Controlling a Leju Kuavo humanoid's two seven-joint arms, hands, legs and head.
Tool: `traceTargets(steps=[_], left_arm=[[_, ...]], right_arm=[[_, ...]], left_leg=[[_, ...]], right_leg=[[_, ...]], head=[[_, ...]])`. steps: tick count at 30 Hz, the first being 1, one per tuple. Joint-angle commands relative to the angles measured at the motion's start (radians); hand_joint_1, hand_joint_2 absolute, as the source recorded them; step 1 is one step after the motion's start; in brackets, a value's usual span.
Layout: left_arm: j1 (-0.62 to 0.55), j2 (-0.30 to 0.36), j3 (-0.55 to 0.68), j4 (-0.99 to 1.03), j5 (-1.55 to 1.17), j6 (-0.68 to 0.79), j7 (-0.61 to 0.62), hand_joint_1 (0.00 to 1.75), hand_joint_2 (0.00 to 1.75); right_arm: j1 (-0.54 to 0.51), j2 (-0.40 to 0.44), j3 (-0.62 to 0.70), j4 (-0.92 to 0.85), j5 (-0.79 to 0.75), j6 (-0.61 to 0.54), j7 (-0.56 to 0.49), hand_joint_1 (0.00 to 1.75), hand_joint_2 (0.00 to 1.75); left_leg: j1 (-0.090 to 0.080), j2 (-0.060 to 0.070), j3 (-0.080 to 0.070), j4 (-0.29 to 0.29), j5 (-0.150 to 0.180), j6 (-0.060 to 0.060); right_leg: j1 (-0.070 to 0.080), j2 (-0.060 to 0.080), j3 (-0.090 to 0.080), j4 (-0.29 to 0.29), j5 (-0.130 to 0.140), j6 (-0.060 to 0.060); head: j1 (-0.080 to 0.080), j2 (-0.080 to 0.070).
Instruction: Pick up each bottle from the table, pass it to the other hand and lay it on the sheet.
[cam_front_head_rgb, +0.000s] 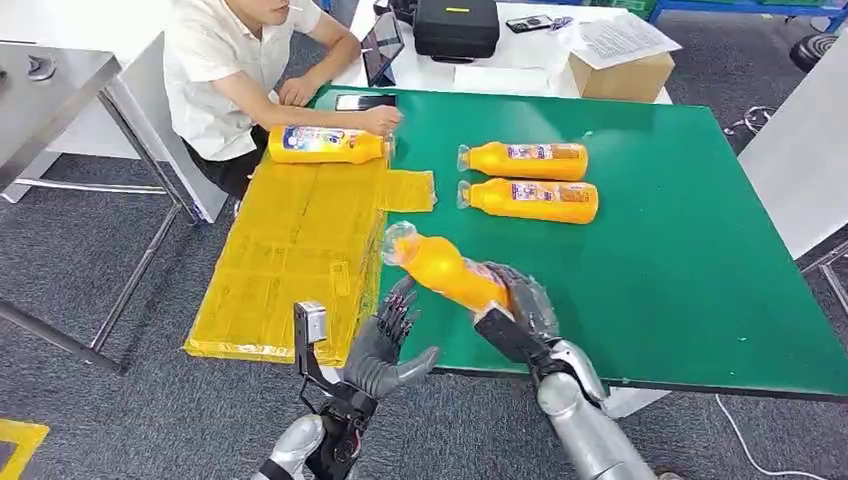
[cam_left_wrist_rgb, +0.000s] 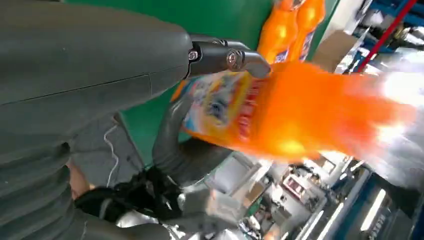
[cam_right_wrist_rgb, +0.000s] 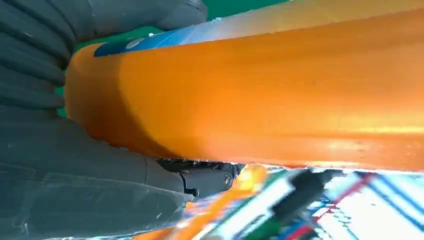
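We find a green table (cam_front_head_rgb: 650, 280) with a yellow sheet (cam_front_head_rgb: 300, 250) draped over its nine o'clock edge. One bottle (cam_front_head_rgb: 325, 145) lies on the sheet's far end at eleven o'clock, a seated person's hand (cam_front_head_rgb: 383, 120) resting on its neck. Two more bottles (cam_front_head_rgb: 525, 160) (cam_front_head_rgb: 530, 200) lie side by side on the bare table at one o'clock, caps towards the sheet.

The bottle in transfer (cam_front_head_rgb: 440, 268) is off the table, near its front edge. The right hand (cam_front_head_rgb: 515, 305) is wrapped around the base end; the right wrist view confirms fingers (cam_right_wrist_rgb: 45, 50) closed around the body. The long axis runs from four o'clock at the base up to ten o'clock at the cap, so the free cap end points towards the sheet.

The left hand (cam_front_head_rgb: 385, 345) stands just beside and below the bottle at its seven o'clock side, palm turned towards it, fingers spread, holding nothing. The left wrist view shows a fingertip (cam_left_wrist_rgb: 245, 57) close to the label; whether it touches we cannot tell.

We judge the handover pending: the left hand needs to close on the bottle's middle before the right lets go.
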Motion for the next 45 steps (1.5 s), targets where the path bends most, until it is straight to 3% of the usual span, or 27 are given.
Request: traceTargets(steps=[1, 10, 18, 30, 31, 32, 33, 34, 36, 37, 40, 41, 45], left_arm=[[-0.041, 0.031, -0.03, 0.018, -0.048, 0.033, -0.05, 0.0, 1.75], [-0.043, 0.025, -0.012, -0.006, -0.044, 0.057, -0.063, 0.0, 1.75], [-0.084, 0.012, 0.018, -0.083, -0.176, 0.297, -0.198, 0.0, 1.75], [-0.07, -0.018, 0.071, -0.123, -0.036, 0.215, -0.165, 0.05, 1.75], [-0.07, -0.02, 0.074, -0.124, -0.028, 0.209, -0.165, 1.75, 1.75], [-0.072, -0.015, 0.068, -0.129, -0.017, 0.182, -0.155, 1.75, 1.75], [-0.069, -0.018, 0.07, -0.129, 0.003, 0.166, -0.142, 1.75, 1.75], [-0.067, -0.018, 0.071, -0.129, 0.013, 0.158, -0.135, 1.75, 1.75], [-0.066, -0.017, 0.07, -0.126, 0.014, 0.157, -0.135, 1.75, 1.75], [-0.066, -0.017, 0.07, -0.127, 0.019, 0.152, -0.134, 1.75, 1.75], [-0.07, -0.015, 0.082, -0.119, 0.046, 0.141, -0.122, 1.75, 1.75], [-0.075, -0.013, 0.09, -0.12, 0.047, 0.146, -0.133, 1.75, 1.75], [-0.085, -0.011, 0.128, -0.132, 0.06, 0.158, -0.15, 1.75, 1.75]], right_arm=[[0.011, 0.059, 0.142, -0.076, -0.042, 0.005, -0.002, 1.75, 1.75], [0.007, 0.077, 0.174, -0.047, -0.066, 0.006, -0.017, 1.75, 1.75], [0.031, 0.099, 0.292, -0.005, -0.065, -0.006, -0.014, 1.75, 1.75], [0.009, 0.119, 0.391, 0.041, -0.065, 0.031, -0.022, 1.75, 1.75], [0.009, 0.118, 0.396, 0.043, -0.062, 0.031, -0.022, 1.75, 1.75], [0.011, 0.118, 0.396, 0.046, -0.067, 0.024, -0.027, 1.75, 1.75], [0.012, 0.116, 0.397, 0.048, -0.073, 0.015, -0.038, 1.26, 1.75], [0.014, 0.115, 0.394, 0.047, -0.078, 0.01, -0.044, 0.58, 1.75], [0.013, 0.113, 0.395, 0.046, -0.08, 0.012, -0.046, 0.58, 1.75], [0.016, 0.114, 0.39, 0.04, -0.086, 0.007, -0.051, 0.0, 1.75], [0.025, 0.116, 0.383, 0.016, -0.107, -0.002, -0.082, 0.0, 1.75], [0.033, 0.124, 0.372, 0.009, -0.106, -0.039, -0.095, 0.0, 0.0], [0.054, 0.143, 0.36, -0.018, -0.134, -0.056, -0.112, 0.0, 0.0]], left_leg=[[0.001, 0.0, 0.002, -0.001, -0.001, -0.002], [0.0, -0.004, -0.005, 0.0, 0.0, -0.001], [0.0, -0.004, -0.004, 0.0, -0.001, -0.002], [0.001, -0.004, -0.005, 0.0, -0.001, -0.001], [0.001, -0.004, -0.006, 0.0, 0.0, -0.001], [0.0, -0.005, -0.006, 0.0, 0.0, -0.001], [0.001, -0.005, -0.005, 0.0, -0.001, -0.002], [0.0, -0.005, -0.006, 0.0, 0.0, -0.001], [0.001, -0.005, -0.005, 0.0, -0.001, -0.002], [0.0, -0.005, -0.006, 0.0, 0.0, -0.001], [0.0, -0.005, -0.006, 0.0, 0.0, -0.001], [0.0, -0.005, -0.006, 0.0, 0.0, -0.001], [0.001, -0.005, -0.007, 0.0, -0.001, -0.002]], right_leg=[[0.001, 0.0, 0.002, -0.001, -0.001, -0.002], [0.0, -0.003, -0.004, 0.0, -0.001, -0.001], [0.0, -0.003, -0.003, 0.0, -0.001, -0.002], [0.0, -0.003, -0.004, 0.0, -0.001, -0.002], [0.0, -0.003, -0.004, 0.0, -0.001, -0.001], [0.0, -0.004, -0.005, 0.0, -0.001, -0.001], [0.001, -0.004, -0.004, 0.0, -0.001, -0.002], [0.0, -0.004, -0.004, 0.0, -0.001, -0.001], [0.001, -0.004, -0.003, -0.001, -0.001, -0.002], [0.0, -0.004, -0.004, -0.001, -0.001, -0.001], [0.0, -0.004, -0.005, 0.0, -0.001, -0.001], [0.0, -0.004, -0.005, 0.0, -0.001, -0.001], [0.0, -0.004, -0.005, 0.0, -0.001, -0.002]], head=[[0.0, 0.0], [0.0, 0.0], [0.0, 0.0], [0.0, 0.0], [0.0, 0.0], [0.0, 0.0], [0.0, 0.0], [0.0, 0.0], [0.0, 0.0], [0.0, 0.0], [0.0, 0.0], [0.0, 0.0], [0.001, 0.0]])
